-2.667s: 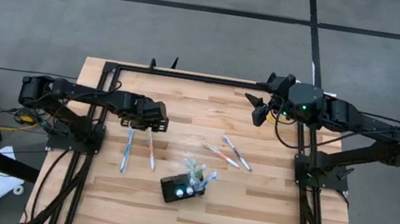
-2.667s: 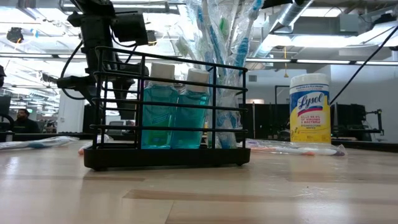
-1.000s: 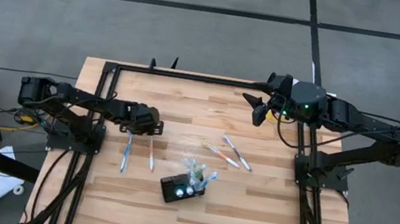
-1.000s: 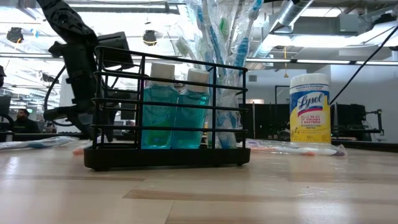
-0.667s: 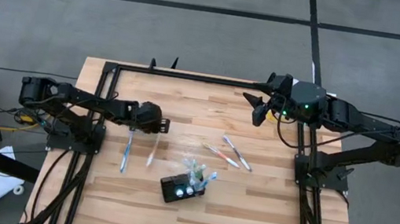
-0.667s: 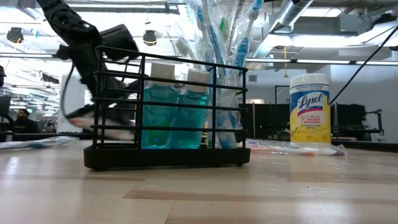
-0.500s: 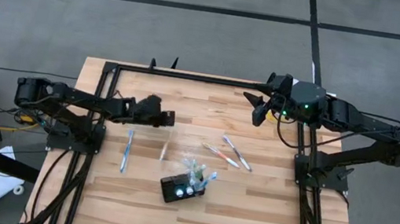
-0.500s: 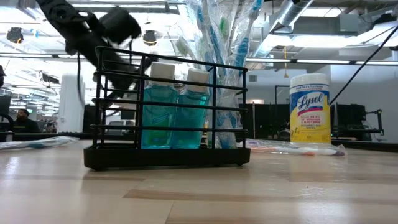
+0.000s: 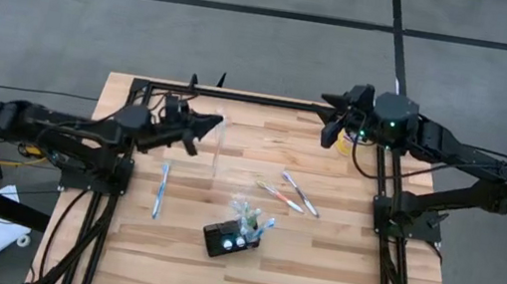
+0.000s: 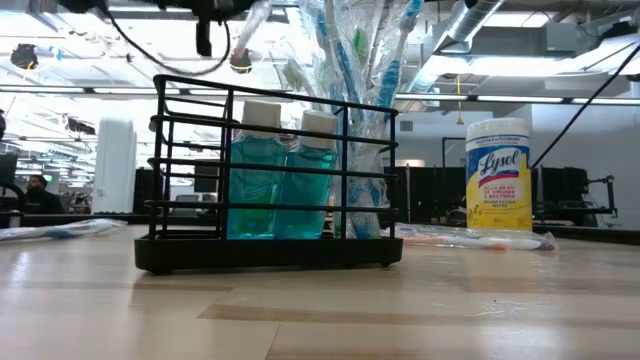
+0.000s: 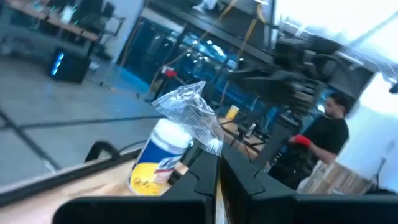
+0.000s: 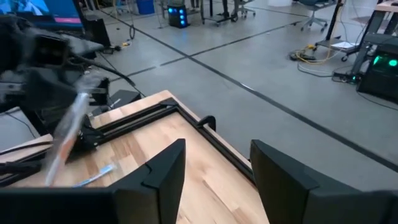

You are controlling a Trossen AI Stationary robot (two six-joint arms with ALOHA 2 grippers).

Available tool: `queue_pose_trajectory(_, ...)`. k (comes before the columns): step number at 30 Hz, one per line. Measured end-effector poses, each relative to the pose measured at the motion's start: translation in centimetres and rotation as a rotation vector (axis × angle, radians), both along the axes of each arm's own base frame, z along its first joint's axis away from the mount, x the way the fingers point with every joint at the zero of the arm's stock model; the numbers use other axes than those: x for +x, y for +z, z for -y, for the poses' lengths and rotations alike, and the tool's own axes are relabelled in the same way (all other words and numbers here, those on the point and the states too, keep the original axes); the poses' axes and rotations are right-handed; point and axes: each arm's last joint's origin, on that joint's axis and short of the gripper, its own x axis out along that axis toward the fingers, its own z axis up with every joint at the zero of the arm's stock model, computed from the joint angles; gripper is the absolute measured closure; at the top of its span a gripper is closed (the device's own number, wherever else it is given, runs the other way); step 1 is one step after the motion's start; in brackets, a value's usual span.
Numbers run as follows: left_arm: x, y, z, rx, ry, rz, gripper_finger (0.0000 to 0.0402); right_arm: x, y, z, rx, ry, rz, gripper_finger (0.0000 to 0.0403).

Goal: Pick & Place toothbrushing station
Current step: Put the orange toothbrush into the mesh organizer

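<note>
The toothbrushing station (image 9: 230, 239) is a black wire holder (image 10: 270, 170) with two blue-green bottles and several wrapped toothbrushes, standing on the wooden table near its front middle. My left gripper (image 9: 207, 127) is up over the table's far left part, shut on a wrapped toothbrush (image 9: 217, 147) whose clear wrapper (image 11: 186, 115) shows past my fingertips. That toothbrush also shows at the low view's top edge (image 10: 247, 28). My right gripper (image 9: 334, 126) hovers open over the far right corner, with nothing between its fingers (image 12: 214, 177). My left gripper pinches the wrapped toothbrush between its two shut fingers, near one end; the crumpled wrapper end (image 11: 199, 142) sticks out beyond the fingertips. The fingers come roughly level from the table's left. The toothbrush is lifted clear of the table, its long part (image 9: 214, 161) trailing toward the near edge.
A blue toothbrush (image 9: 161, 189) lies left of the station, and two more (image 9: 290, 195) lie to its far right. A white-and-yellow wipes canister (image 10: 497, 175) stands at the far right, under my right arm. A black frame (image 9: 240, 97) rims the table. People show in the room beyond.
My left gripper has shut on the wrapped toothbrush that lay left of the station. It has risen toward the far edge and tipped from pointing down to about level. The toothbrush has left the table, swung round, and now hangs in the air.
</note>
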Motion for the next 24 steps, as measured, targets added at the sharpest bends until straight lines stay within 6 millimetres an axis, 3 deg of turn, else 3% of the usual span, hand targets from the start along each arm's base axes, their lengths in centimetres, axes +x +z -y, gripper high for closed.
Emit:
queue_pose_trajectory(7, 0.5, 0.4, 3.9, 0.145, 0.040, -0.091, 0.0401, -0.1, 0.1, 0.8, 0.002, -0.026, 0.011, 0.0234)
queue_pose_trajectory(12, 1.2, 2.1, 6.7, 0.264, 0.052, -0.134, 0.0401, -0.4, 0.1, 1.6, 0.001, -0.063, 0.015, 0.0234)
queue_pose_trajectory(16, 1.7, 3.1, 9.4, 0.253, 0.070, -0.144, 0.0401, 0.1, -0.2, 2.2, 0.003, -0.082, 0.006, 0.0235)
queue_pose_trajectory(24, 2.4, 0.5, 14.3, 0.255, 0.166, -0.279, 0.0401, 2.1, -0.9, 2.1, 0.064, -0.081, 0.046, 0.0241)
